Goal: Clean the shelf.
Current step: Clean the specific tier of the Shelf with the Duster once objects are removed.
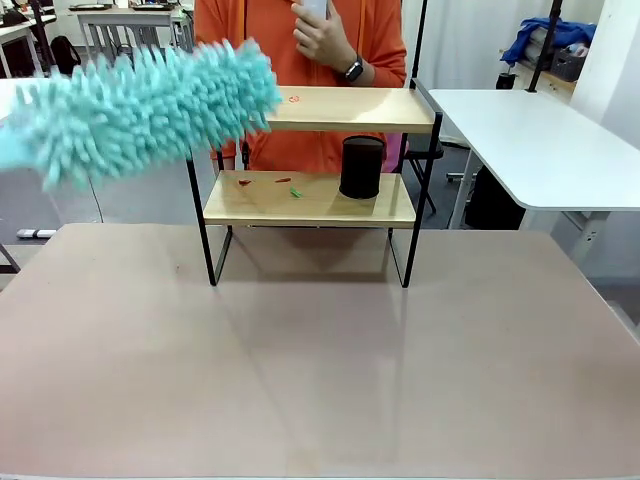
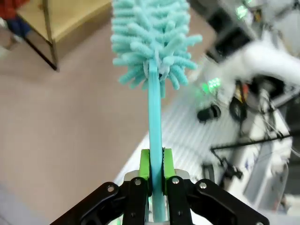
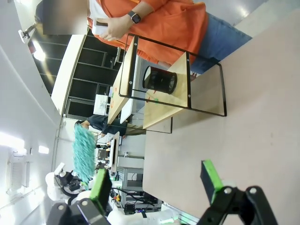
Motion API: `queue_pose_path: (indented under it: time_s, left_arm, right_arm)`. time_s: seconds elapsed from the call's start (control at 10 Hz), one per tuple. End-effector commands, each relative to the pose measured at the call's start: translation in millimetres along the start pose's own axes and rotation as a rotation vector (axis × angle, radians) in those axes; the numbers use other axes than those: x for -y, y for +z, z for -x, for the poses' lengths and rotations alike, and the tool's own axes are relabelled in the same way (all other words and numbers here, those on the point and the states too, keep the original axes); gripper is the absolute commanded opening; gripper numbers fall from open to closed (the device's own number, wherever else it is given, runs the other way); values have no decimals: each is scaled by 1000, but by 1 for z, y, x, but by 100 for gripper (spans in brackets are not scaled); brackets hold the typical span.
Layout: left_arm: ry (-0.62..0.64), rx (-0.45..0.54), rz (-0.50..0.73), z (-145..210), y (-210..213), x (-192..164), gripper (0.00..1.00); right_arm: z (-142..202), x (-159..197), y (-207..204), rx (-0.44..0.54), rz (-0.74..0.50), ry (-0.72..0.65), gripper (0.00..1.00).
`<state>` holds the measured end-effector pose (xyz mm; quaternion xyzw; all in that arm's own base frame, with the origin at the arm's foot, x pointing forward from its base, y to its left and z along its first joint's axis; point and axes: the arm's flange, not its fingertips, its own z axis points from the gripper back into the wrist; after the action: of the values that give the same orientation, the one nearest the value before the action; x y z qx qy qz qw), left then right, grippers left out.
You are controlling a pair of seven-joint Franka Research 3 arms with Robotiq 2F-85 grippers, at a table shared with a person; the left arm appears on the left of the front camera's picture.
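Observation:
The shelf (image 1: 350,108) stands mid-table, two wooden boards in a black frame. Small red and green scraps (image 1: 283,182) lie on the lower board, and one red scrap (image 1: 293,98) lies on the top board. A fluffy teal duster (image 1: 140,110) comes in from the left, blurred, its tip at the top board's left end. My left gripper (image 2: 156,171) is shut on the duster's flat teal handle (image 2: 154,122), the head (image 2: 152,37) pointing away. My right gripper (image 3: 156,183) is open and holds nothing, well back from the shelf (image 3: 206,93), which appears sideways there.
A black cylindrical cup (image 1: 362,167) stands on the lower board's right half. A person in an orange top (image 1: 300,30) stands behind the shelf holding a white object. A white table (image 1: 530,140) sits at the right. The beige table (image 1: 320,360) spreads in front.

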<state>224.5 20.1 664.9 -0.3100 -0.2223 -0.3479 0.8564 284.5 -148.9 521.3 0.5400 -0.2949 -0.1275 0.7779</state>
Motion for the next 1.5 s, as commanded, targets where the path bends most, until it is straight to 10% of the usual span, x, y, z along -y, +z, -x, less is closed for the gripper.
queue_pose_path:
  time_s: [0.0,0.2,0.3,0.4,1.4]
  left_arm:
    - [71,71,-135,-45,-2,-16,13]
    - [216,74,-222,-78,-8,-37,13]
    - [173,-100,-8,-74,-5,-27,13]
    - [128,107,-192,-62,1,-32,13]
    - [425,9,-310,-166,-79,-78,13]
  right_arm:
    - [-3,-1,-2,11,-19,26,100]
    - [-3,-1,-2,11,-19,26,100]
    - [-3,-1,-2,11,-19,26,100]
    - [-3,-1,-2,11,-19,26,100]
    - [-3,-1,-2,11,-19,26,100]
